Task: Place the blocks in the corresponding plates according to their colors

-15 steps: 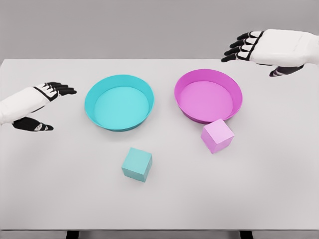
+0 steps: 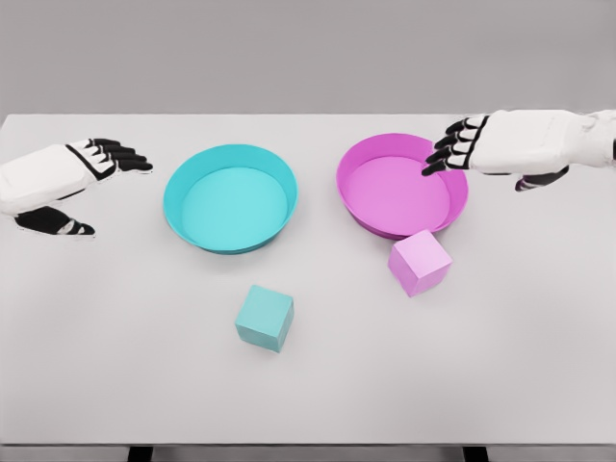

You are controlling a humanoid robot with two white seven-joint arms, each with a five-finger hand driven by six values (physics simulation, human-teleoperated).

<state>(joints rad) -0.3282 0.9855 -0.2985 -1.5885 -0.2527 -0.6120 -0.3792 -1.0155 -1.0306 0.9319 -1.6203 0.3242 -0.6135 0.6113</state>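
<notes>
With its fingers spread and holding nothing, the right hand (image 2: 481, 144) hovers over the round magenta plate's (image 2: 354, 191) far rim; the pink cube (image 2: 420, 262) sits below-left, so it should descend squarely, thumb and fingers straddling opposite faces.

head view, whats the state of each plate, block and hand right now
teal plate: empty, on the table
pink plate: empty, right hand's fingertips over its right rim
teal block: on the table, in front of the teal plate
pink block: on the table, at the pink plate's front edge
left hand: open, holds nothing
right hand: open, holds nothing
</notes>
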